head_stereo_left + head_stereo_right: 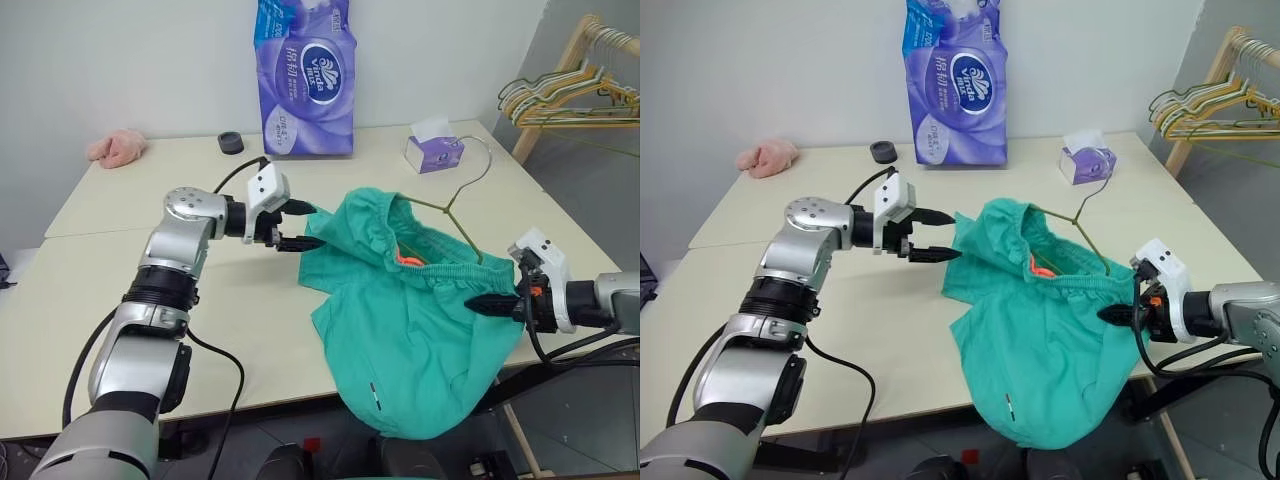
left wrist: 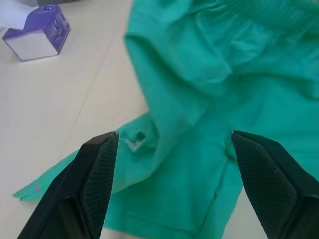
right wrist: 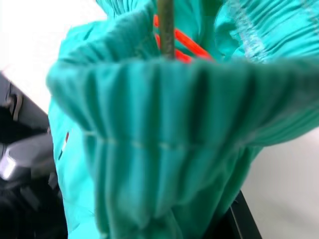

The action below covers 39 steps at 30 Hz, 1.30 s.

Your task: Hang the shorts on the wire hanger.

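Teal shorts already have the wire hanger poked into their waistband, half draped off the table edge; my right gripper pinches the waistband, my left gripper gapes empty beside them, hanging unfinished.

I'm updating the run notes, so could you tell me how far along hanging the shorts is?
Done: the wire hanger already runs inside the shorts. In hand: the right gripper is shut on the waistband, and the left gripper is open beside the fabric. Left: spreading the shorts squarely on the hanger.
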Tool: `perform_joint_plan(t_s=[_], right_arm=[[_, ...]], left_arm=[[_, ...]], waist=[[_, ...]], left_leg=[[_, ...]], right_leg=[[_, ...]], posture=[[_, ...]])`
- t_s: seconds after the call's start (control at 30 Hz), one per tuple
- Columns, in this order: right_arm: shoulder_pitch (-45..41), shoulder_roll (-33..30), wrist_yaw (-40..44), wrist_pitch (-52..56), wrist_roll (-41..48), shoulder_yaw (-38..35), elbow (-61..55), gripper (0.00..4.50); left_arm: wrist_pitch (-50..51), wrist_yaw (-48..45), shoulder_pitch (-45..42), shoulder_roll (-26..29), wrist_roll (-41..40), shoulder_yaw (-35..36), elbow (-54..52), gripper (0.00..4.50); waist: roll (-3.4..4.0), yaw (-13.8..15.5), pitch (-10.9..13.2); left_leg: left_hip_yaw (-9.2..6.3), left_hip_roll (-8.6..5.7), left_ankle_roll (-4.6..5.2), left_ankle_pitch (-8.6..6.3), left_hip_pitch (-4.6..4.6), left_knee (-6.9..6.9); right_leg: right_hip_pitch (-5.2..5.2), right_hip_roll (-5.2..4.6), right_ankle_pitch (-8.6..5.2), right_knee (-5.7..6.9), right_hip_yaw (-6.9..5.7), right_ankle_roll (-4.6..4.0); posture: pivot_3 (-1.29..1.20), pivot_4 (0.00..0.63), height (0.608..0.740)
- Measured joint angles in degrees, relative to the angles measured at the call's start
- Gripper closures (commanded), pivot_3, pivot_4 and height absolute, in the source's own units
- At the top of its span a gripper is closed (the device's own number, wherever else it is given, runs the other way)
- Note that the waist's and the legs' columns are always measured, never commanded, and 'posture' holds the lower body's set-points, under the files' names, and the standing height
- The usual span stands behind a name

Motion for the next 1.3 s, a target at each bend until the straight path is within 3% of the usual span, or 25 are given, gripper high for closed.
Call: perform_joint_plan(t_s=[0.2,0.37,0.43,0.53,0.6,0.77,1.0,1.3], right_arm=[[3.7,2.6,-8.6,5.9,6.4,-12.8,-1.7,4.5],[9.6,5.2,-21.6,5.9,18.3,-25.5,-2.0,4.5],[13.1,6.9,-31.0,5.9,26.7,-32.4,-2.5,4.5],[15.8,7.5,-42.9,5.4,37.7,-37.5,-2.4,4.5],[24.6,4.2,-57.7,-1.4,52.8,-38.7,-0.4,4.5],[35.7,-5.3,-80.5,-18.6,72.1,-39.6,4.1,4.5],[31.3,-13.0,-91.8,-28.5,74.9,-39.8,13.5,4.5],[22.0,-20.5,-94.3,-30.5,71.9,-35.1,32.7,4.5]], left_arm=[[6.6,4.3,-0.1,-5.8,-2.4,-0.1,-5.2,0.69],[12.8,9.6,-0.9,-12.2,-4.9,0.0,-9.8,0.69],[15.1,12.7,-2.5,-16.9,-6.4,-0.3,-11.7,0.69],[16.5,13.8,-3.6,-18.9,-7.3,-1.7,-14.4,0.69],[16.3,15.4,-4.7,-20.5,-7.2,-2.4,-16.1,0.69],[15.3,17.6,-8.4,-25.1,-6.6,-5.4,-16.3,0.69],[12.5,19.9,-14.2,-32.0,-7.1,-5.9,-14.1,0.69],[9.8,21.7,-16.1,-36.1,-7.1,-6.1,-10.5,0.69]], waist=[[0.2,-0.1,0.4],[0.26,-0.7,2.3],[0.41,-0.8,3.3],[0.54,-2.3,4.0],[0.44,-3.5,5.1],[0.05,-4.8,6.7],[-0.18,-5.5,7.5],[0.07,-4.8,8.1]], left_leg=[[-0.01,-0.01,0.01,0.0,-0.06,-0.01],[0.01,-0.01,0.04,0.01,-0.08,0.12],[0.03,-0.01,0.16,-0.07,-0.35,0.45],[0.24,-0.05,0.42,-0.23,-0.51,0.6],[0.34,-0.08,0.46,-0.25,-0.6,0.59],[0.88,-0.2,0.59,-0.28,-0.6,0.6],[1.39,-0.14,1.01,-0.4,-0.68,0.53],[2.31,-0.25,1.61,-0.77,-0.68,0.53]], right_leg=[[0.01,0.0,-0.01,-0.06,-0.01,0.01],[0.09,0.09,-0.09,-0.02,0.04,0.23],[0.01,0.11,-0.07,-0.01,0.05,0.3],[-0.01,0.12,0.02,-0.03,0.26,0.32],[0.03,0.14,-0.15,-0.07,0.35,0.61],[0.03,0.34,-0.16,-0.35,0.61,1.06],[0.03,0.37,0.06,-1.01,0.99,1.43],[-0.11,0.29,0.02,-1.3,2.01,1.89]], posture=[[-0.29,0.153,0.74],[-0.38,0.217,0.74],[-0.39,0.223,0.74],[-0.4,0.245,0.74],[-0.4,0.252,0.74],[-0.39,0.263,0.74],[-0.38,0.264,0.74],[-0.35,0.274,0.74]])
